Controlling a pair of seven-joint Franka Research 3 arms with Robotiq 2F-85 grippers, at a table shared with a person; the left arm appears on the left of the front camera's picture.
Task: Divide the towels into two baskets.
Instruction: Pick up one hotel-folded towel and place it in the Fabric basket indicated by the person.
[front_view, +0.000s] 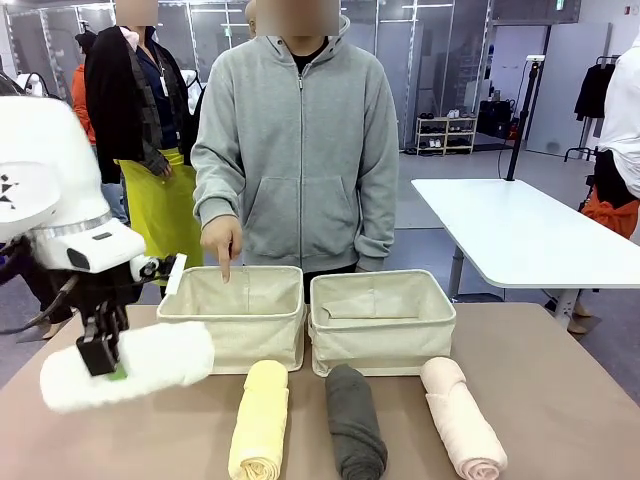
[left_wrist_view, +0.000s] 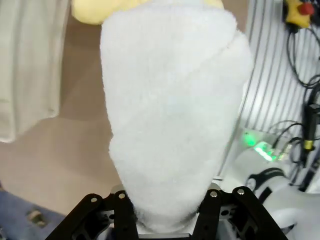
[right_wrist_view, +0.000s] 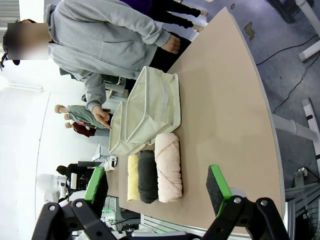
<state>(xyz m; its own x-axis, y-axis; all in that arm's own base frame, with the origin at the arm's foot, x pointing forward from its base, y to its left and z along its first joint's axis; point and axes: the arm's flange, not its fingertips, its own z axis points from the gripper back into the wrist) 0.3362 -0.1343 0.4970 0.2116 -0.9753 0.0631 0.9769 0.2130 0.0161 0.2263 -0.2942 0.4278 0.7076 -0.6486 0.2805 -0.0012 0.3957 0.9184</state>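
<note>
One white towel (front_view: 150, 365), clamped in the left gripper (front_view: 103, 366), hangs with its long axis left-to-right; right gripper (right_wrist_view: 157, 184) spread wide.

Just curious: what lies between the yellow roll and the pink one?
The dark grey towel, rolled up on the table, seen in the front view.
</note>
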